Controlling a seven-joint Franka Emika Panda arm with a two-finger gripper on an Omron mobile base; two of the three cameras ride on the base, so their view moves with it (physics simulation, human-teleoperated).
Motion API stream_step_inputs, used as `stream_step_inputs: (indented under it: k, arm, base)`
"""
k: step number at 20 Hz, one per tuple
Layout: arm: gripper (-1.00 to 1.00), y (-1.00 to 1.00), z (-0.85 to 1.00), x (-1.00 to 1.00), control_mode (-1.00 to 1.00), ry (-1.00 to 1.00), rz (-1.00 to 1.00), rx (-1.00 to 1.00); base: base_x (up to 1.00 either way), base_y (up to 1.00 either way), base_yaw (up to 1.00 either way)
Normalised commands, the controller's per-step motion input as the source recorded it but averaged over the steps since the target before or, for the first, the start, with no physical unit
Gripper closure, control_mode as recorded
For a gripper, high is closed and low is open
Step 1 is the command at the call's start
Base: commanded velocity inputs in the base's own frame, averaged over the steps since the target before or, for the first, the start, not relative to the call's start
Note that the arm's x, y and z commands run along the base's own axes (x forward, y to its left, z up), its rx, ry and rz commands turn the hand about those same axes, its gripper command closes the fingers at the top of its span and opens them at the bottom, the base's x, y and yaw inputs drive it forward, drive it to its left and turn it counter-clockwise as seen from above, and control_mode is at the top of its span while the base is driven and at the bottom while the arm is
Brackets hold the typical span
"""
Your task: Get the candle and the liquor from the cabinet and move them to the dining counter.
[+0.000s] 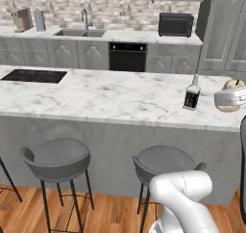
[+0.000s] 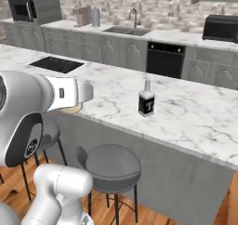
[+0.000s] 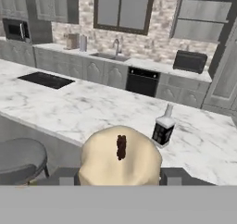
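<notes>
Up close, candle (image 3: 119,156) wick, gripper (image 3: 119,177) clamping candle

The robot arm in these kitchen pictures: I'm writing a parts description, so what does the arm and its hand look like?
The arm is glossy white with rounded, tube-like links and bulbous joints. One joint carries a dark, nearly black end cap with a small pale round mark. The hand is a white block with a small dark slot on its side. In the hand view its finger tips look small, dark grey and squared.
</notes>
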Motion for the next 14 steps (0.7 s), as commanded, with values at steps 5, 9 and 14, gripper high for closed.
stream_step_inputs:
  k: [5, 9, 14]
  arm:
    - [1.00, 0.00, 0.00, 0.00, 1.00, 0.00, 0.00, 0.00]
    - [1.00, 0.00, 0.00, 0.00, 1.00, 0.00, 0.00, 0.00]
    - [1.00, 0.00, 0.00, 0.00, 1.00, 0.00, 0.00, 0.00]
  base:
    - [0.11, 0.71, -0.43]
    - [0.14, 0.71, -0.42]
    - [0.37, 0.59, -0.33]
